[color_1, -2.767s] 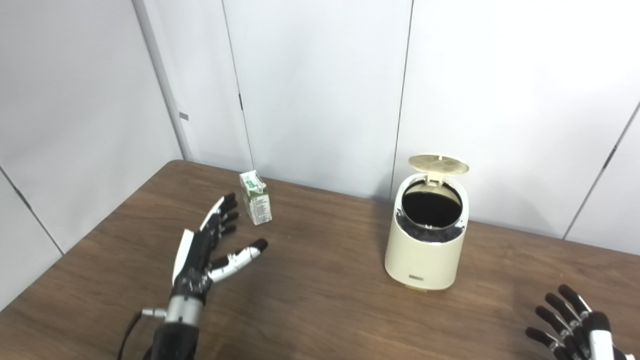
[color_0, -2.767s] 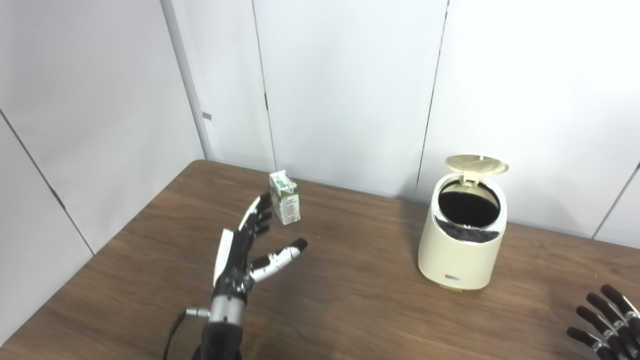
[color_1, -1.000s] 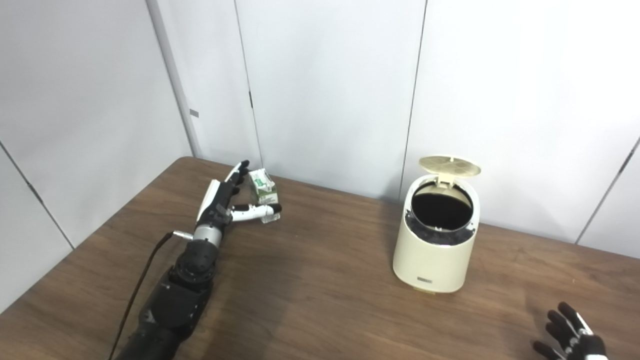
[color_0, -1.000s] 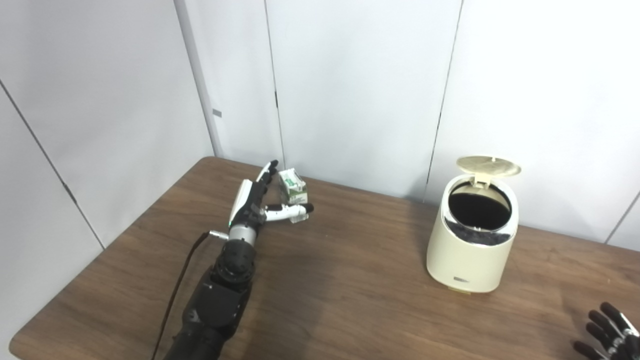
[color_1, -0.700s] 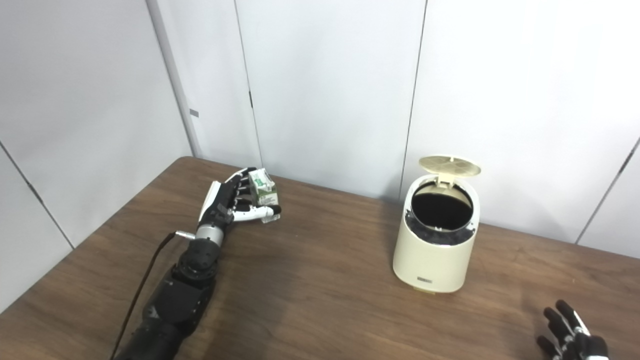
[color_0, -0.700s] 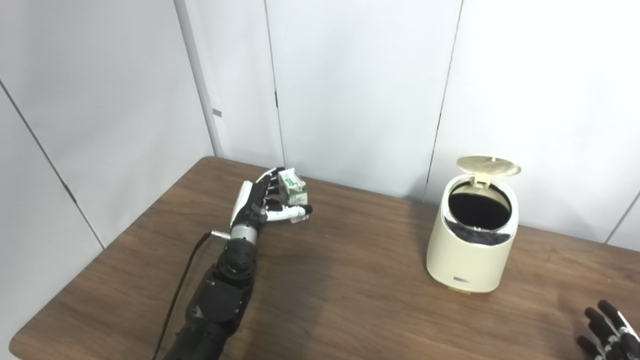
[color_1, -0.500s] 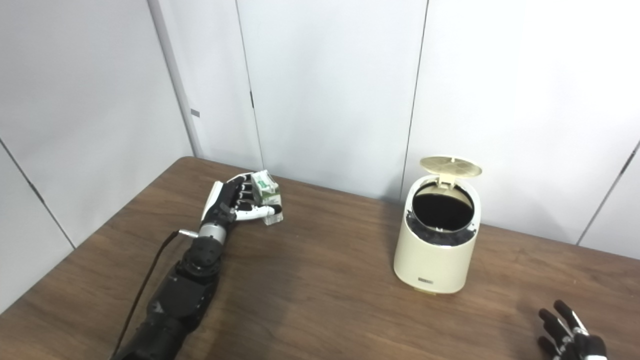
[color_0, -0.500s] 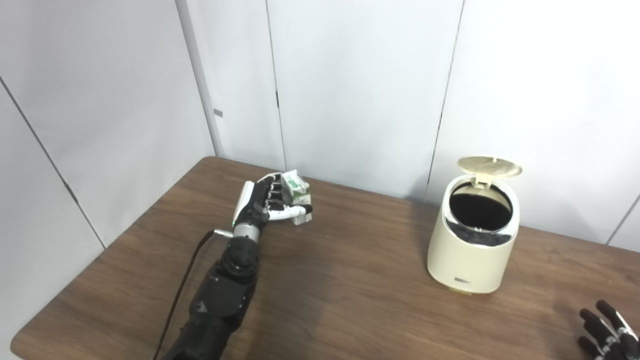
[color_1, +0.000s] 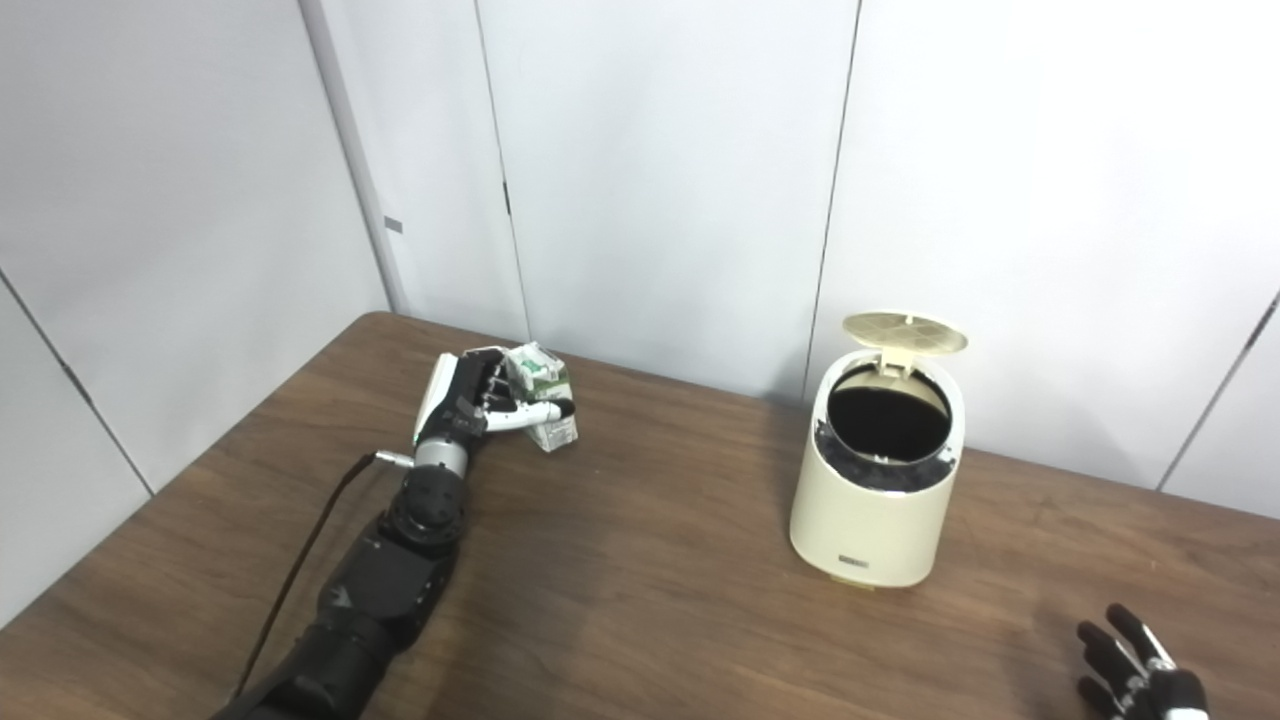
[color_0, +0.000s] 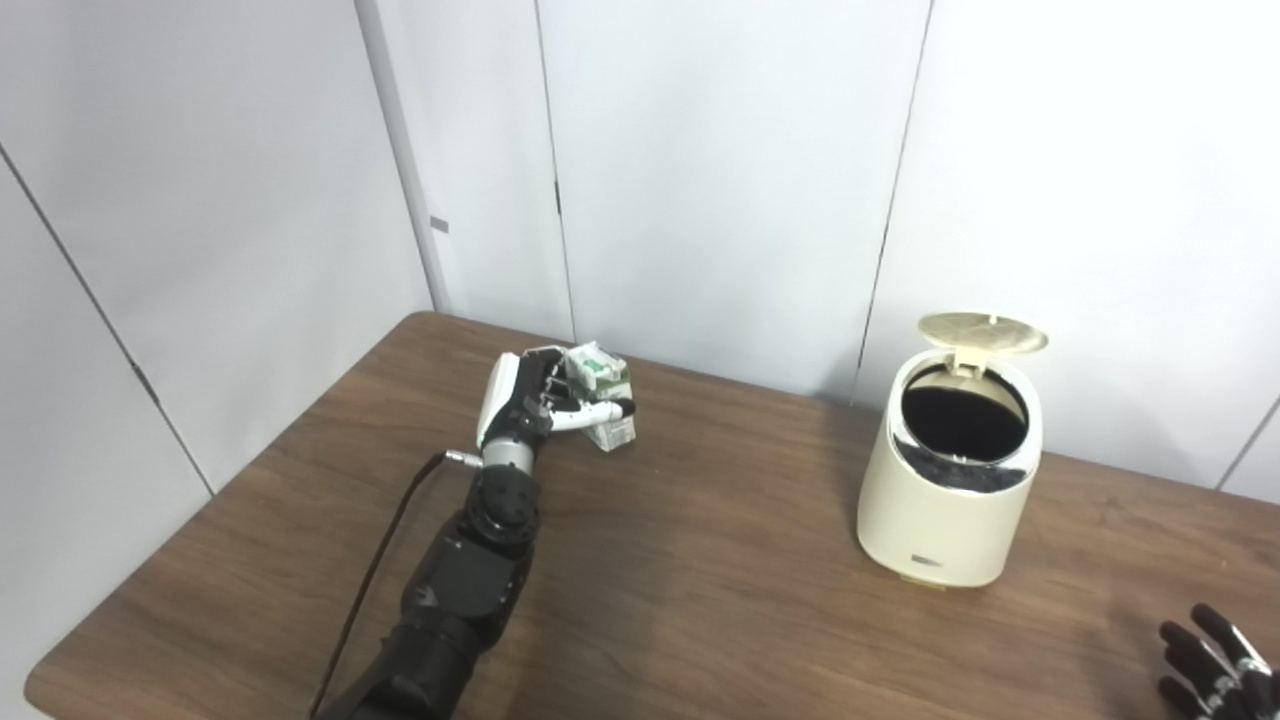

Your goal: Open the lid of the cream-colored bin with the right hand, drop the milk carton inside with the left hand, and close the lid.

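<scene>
The small green and white milk carton [color_0: 605, 383] is left of centre near the back edge of the brown table [color_0: 700, 560]. My left hand [color_0: 535, 398] is shut on it, fingers wrapped around its left side and thumb across its front, and it tilts a little. The cream-colored bin [color_0: 948, 490] stands at the right with its round lid [color_0: 982, 332] flipped up at the back and its dark inside showing. My right hand [color_1: 1135, 675] rests low at the bottom right corner, fingers spread and empty, well away from the bin.
White wall panels [color_0: 700, 170] stand close behind the table's far edge. The table's left edge [color_0: 230, 480] runs diagonally near my left arm. A black cable [color_0: 365, 580] hangs along the left forearm.
My left hand reached forward to the carton, closed its fingers around it and shifted it slightly to the right. The right hand barely moved near the bottom corner. The bin lid stays up.
</scene>
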